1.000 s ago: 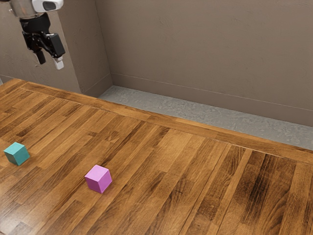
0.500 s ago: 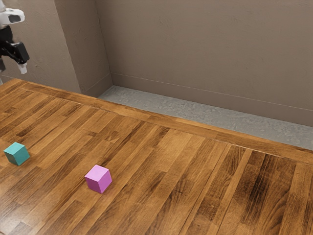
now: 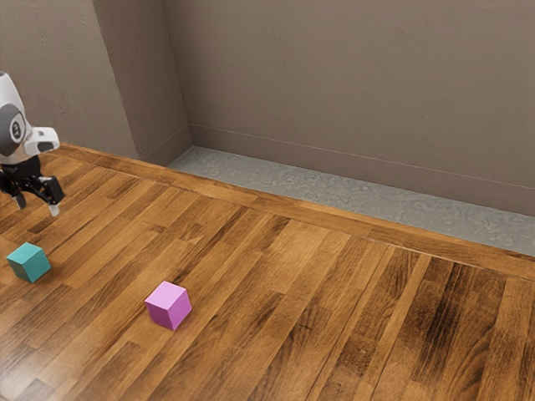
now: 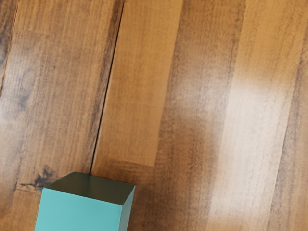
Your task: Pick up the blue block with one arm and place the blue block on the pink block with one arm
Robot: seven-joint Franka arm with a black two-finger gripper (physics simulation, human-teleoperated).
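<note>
Wooden worktop point(image 3: 334, 292) carries the blue block point(image 3: 29, 261) near the exterior view's left edge, apart from the pink block point(image 3: 168, 304), and the gripper point(image 3: 36, 203) hangs above it, spread and empty, so descend centred, fingers square to opposite faces.

The table point(image 3: 334, 284) is plank wood, warm brown with dark grain and thin seams, varnished smooth. Just under the gripper point(image 3: 36, 205) it carries a soft pale sheen. The gripper is matt black, like hard plastic, and pale at its tips. The arm's shell point(image 3: 12, 129) above it is smooth, glossy white. The blue block point(image 3: 29, 261) below the gripper has flat, smooth, matt faces, plastic-like. The pink block point(image 3: 168, 304), farther from the gripper, has the same even finish. The wall point(image 3: 351, 75) looks like matt, faintly mottled plaster. The floor strip point(image 3: 359, 196) is rough, speckled grey.
</note>
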